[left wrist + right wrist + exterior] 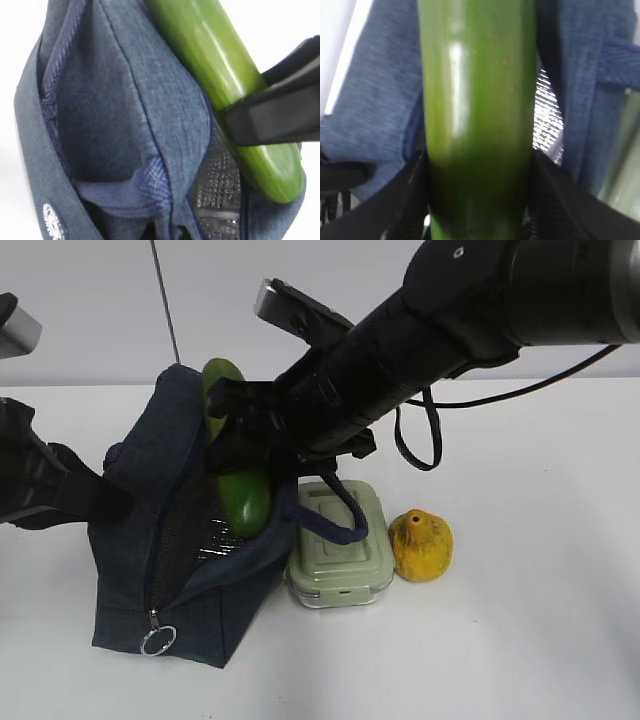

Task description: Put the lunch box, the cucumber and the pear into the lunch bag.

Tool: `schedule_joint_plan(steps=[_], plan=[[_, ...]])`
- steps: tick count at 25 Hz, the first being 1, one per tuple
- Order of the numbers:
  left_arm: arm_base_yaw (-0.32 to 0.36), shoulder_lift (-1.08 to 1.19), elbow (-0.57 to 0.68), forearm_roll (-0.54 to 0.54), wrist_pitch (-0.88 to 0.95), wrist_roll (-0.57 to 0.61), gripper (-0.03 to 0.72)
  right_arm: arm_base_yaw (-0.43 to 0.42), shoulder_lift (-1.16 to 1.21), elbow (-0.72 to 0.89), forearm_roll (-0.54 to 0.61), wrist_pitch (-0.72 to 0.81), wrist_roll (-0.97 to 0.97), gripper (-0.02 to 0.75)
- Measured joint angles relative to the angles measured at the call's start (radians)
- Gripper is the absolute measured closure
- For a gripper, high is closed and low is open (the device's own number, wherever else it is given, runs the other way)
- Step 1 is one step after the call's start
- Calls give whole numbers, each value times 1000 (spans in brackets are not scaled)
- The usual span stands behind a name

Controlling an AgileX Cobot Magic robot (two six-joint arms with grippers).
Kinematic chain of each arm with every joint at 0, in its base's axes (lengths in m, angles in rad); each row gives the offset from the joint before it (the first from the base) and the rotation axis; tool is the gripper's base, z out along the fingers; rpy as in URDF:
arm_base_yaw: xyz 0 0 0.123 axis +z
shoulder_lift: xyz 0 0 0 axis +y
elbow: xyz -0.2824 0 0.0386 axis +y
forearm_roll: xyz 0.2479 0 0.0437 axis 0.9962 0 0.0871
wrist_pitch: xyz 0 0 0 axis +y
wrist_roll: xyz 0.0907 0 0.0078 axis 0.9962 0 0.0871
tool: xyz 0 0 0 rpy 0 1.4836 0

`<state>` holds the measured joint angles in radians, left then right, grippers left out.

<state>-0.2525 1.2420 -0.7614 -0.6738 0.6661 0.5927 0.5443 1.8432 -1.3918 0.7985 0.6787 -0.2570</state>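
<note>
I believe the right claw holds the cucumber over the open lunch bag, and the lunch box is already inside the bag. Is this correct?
Not quite. In the exterior view the lunch box stands on the table beside the lunch bag, next to the pear. The right claw does hold the cucumber.

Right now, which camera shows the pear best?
The exterior view: the pear sits whole on the table beside the lunch box. Neither wrist view shows it; both are filled by the cucumber and the lunch bag.

lunch box [338, 545]: left side behind lunch bag [180, 570] | cucumber [477, 125]: middle behind right claw
</note>
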Motion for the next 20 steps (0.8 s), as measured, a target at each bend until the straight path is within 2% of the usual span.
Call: schedule_joint_plan(steps=[4, 14, 20], plan=[[0, 0, 0, -4, -5, 0, 685, 0, 4, -2, -78, 24, 54, 343], [0, 0, 0, -5, -7, 0, 685, 27, 74, -2, -107, 60, 25, 339], [0, 0, 0, -5, -7, 1, 685, 30, 75, -63, -110, 74, -51, 267]])
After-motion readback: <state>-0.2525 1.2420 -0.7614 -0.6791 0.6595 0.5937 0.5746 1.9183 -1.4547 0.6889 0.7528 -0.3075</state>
